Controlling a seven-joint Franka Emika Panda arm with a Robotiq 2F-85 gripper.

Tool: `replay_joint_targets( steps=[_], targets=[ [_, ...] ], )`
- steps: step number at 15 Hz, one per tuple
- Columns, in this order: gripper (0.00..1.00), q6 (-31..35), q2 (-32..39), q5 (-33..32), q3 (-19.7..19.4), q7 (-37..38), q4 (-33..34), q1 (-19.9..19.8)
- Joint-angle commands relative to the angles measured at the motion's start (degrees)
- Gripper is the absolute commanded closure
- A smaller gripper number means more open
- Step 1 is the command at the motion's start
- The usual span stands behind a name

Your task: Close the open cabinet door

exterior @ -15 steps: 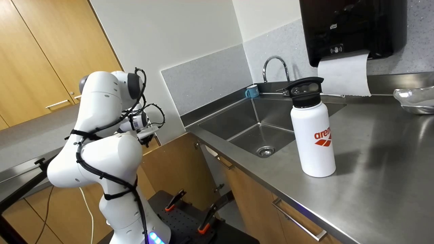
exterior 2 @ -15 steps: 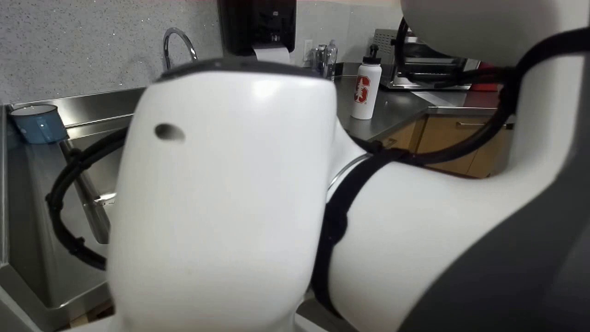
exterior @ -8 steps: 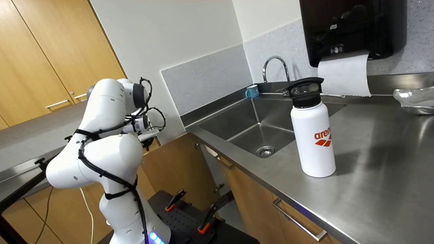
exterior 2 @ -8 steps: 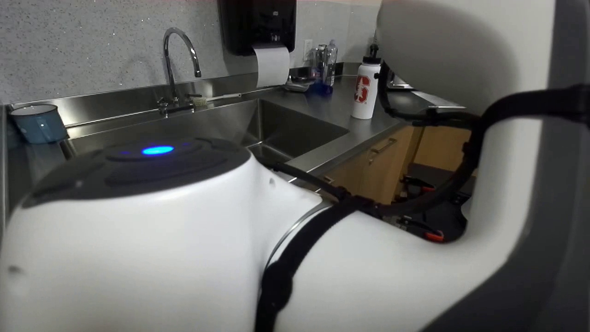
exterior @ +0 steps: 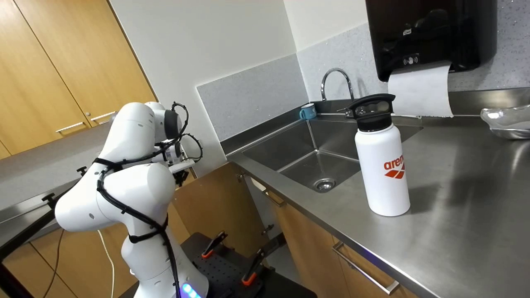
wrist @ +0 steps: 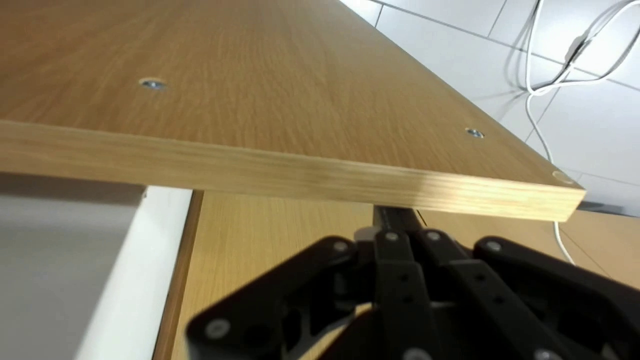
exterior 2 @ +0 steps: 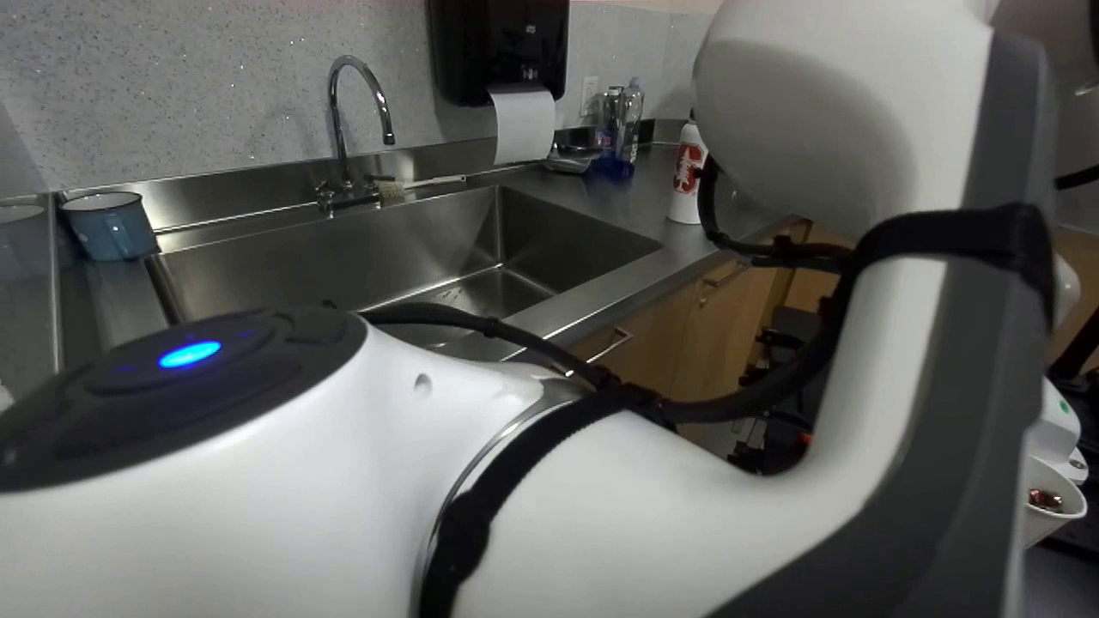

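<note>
The open cabinet door (exterior: 219,203) is a flat honey-brown panel standing out from below the sink counter, behind my arm. In the wrist view the door (wrist: 280,90) fills the upper part, with its pale edge crossing the middle. My gripper (wrist: 395,215) has its fingers together, with no visible object between them. The fingertips pass behind the door's edge and are hidden; I cannot tell whether they touch it. In an exterior view the gripper (exterior: 181,178) is small and dark near the door's upper outer corner. In the remaining exterior view the gripper is outside the picture.
A stainless sink (exterior: 285,169) and a white bottle (exterior: 383,178) are on the counter. Black clamps (exterior: 254,269) sit on my base, close to the door. Upper cabinets (exterior: 62,62) and a wall stand behind my arm. A white cable (wrist: 530,90) lies on the floor.
My arm has lowered, with its upper links and wrist moving down and slightly toward the door. The door shows no clear movement. One exterior picture has shifted slightly.
</note>
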Motion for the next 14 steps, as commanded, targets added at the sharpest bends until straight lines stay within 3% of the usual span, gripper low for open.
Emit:
replay_joint_targets(
  steps=[1, 6, 14],
  targets=[
    [1.00, -5.16, 1.23, -0.16, -1.56, 1.08, 3.93, 1.60],
    [1.00, -8.20, -0.37, -0.54, -3.22, 2.03, 1.61, 1.26],
    [1.00, -10.67, -6.19, -2.03, -7.92, 6.73, -7.69, 0.90]
  ],
)
